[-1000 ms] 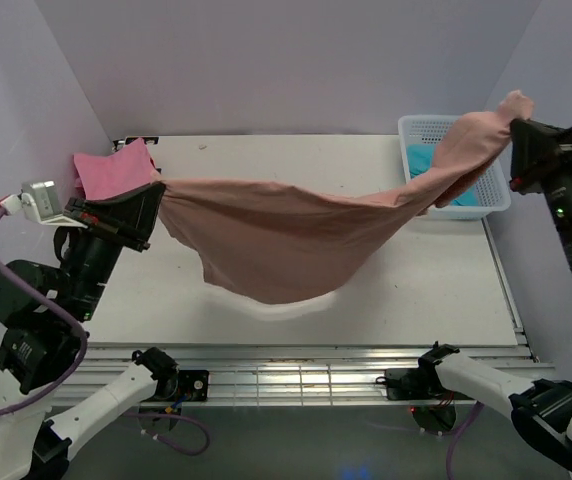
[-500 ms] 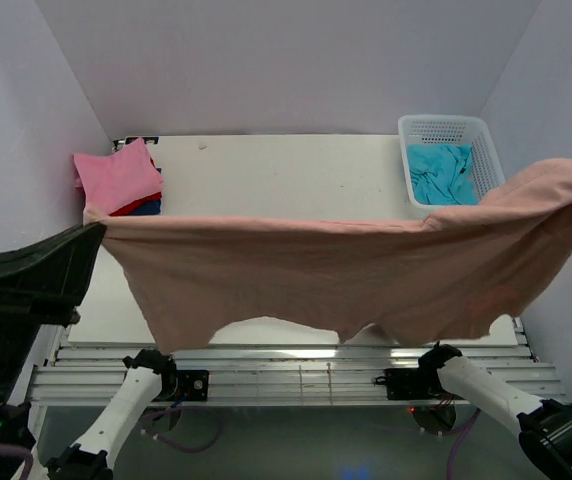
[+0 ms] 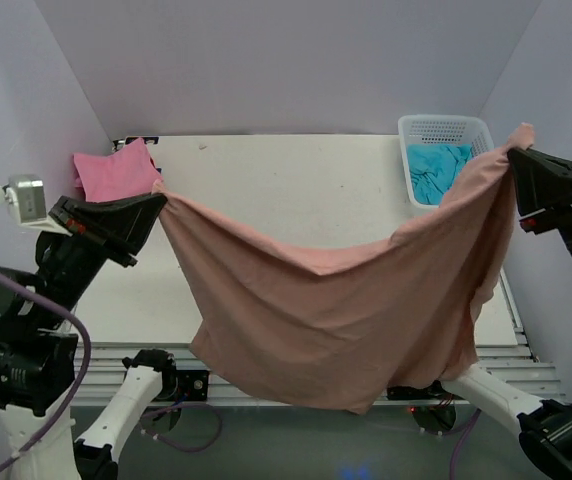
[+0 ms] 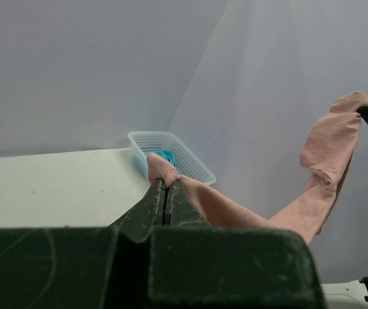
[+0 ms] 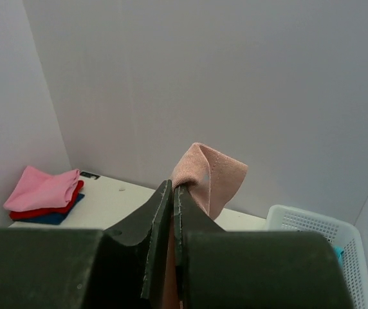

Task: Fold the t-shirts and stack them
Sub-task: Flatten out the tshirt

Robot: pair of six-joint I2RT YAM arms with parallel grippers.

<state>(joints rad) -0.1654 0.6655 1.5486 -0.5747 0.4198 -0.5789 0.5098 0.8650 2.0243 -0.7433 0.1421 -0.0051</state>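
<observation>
Rose-brown shirt (image 3: 336, 310) hangs across the centre of the frame above the white table (image 3: 296, 180), held at both ends.
It sags in a deep belly past the table's near edge, lower centre. Basket (image 3: 444, 127) at upper right, with a turquoise shirt (image 3: 431, 168) inside. Folded stack (image 3: 111, 172) at upper left, pink on top. Left gripper (image 3: 158, 198), mid left, has its jaws pressed together on one shirt corner. Right gripper (image 3: 514, 160), mid right, pinches the other corner the same way.

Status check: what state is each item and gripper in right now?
Rose-brown t-shirt: unfolded, hanging stretched between both grippers.
Left gripper: shut on one shirt corner.
Right gripper: shut on the other corner.
Folded stack: pink on top, far left.
Turquoise t-shirt: crumpled in the basket.
</observation>
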